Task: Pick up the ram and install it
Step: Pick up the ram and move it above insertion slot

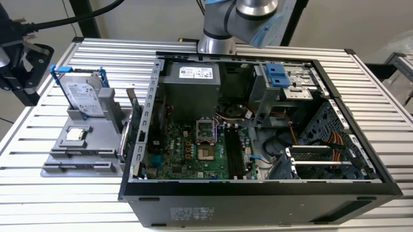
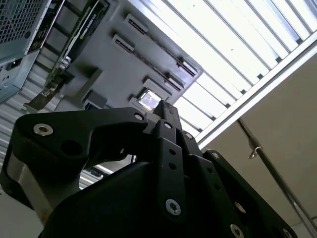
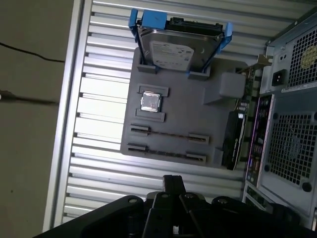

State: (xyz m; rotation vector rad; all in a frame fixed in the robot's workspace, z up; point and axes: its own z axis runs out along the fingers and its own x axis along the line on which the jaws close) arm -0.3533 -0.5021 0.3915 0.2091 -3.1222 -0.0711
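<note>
Two thin ram sticks stand on edge in the grey holder's brackets, one [image 3: 168, 135] nearer the processor chip and the other [image 3: 166, 152] beside it. My gripper [image 3: 173, 181] hangs above the slatted table, short of the holder's ram side, with its black fingers pressed together and nothing between them. In the second wrist view the gripper [image 2: 166, 108] points toward the holder, its tip just below the silver processor chip [image 2: 148, 99]. The motherboard's long memory slots [image 1: 233, 153] lie inside the open computer case.
The grey holder [image 1: 65, 145] also carries a hard drive in a blue frame [image 1: 84, 94], the processor chip [image 1: 76, 134] and an upright card [image 1: 132, 113] by the case wall. The open case [image 1: 258, 188] takes up the table's middle. My black gripper hangs at the exterior view's left.
</note>
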